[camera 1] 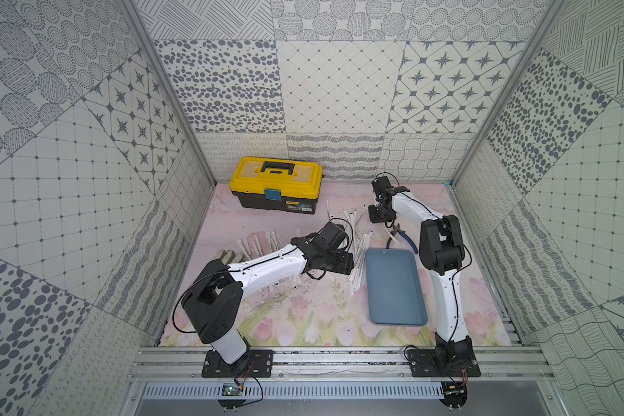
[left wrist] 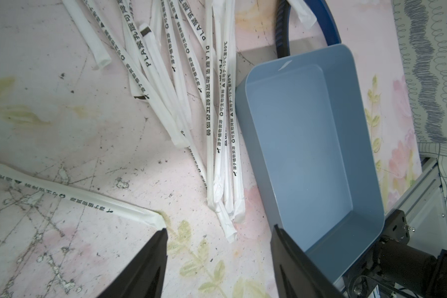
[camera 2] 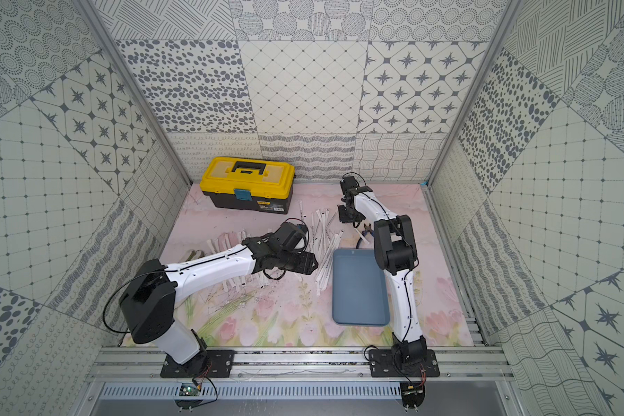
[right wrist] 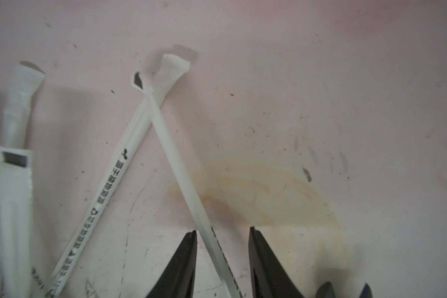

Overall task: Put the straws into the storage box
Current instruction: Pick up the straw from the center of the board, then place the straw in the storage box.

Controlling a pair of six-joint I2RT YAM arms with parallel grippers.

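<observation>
My left tool (left wrist: 219, 228) hangs spread, empty, beside the shallow blue-grey plastic storage box (left wrist: 307, 144). My right tool (right wrist: 223, 229), also spread, straddles a white paper-wrapped straw (right wrist: 179, 160).

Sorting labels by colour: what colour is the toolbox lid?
The lid is yellow, with a black handle; it shows best in a top view.

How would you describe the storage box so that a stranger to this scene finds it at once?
On the flowered pink table, beside the right arm, lies the storage box, with straws heaped along its other side. Unlike the yellow-lidded toolbox at the back wall, it is a shallow, open, blue-grey tray with rounded corners.
</observation>
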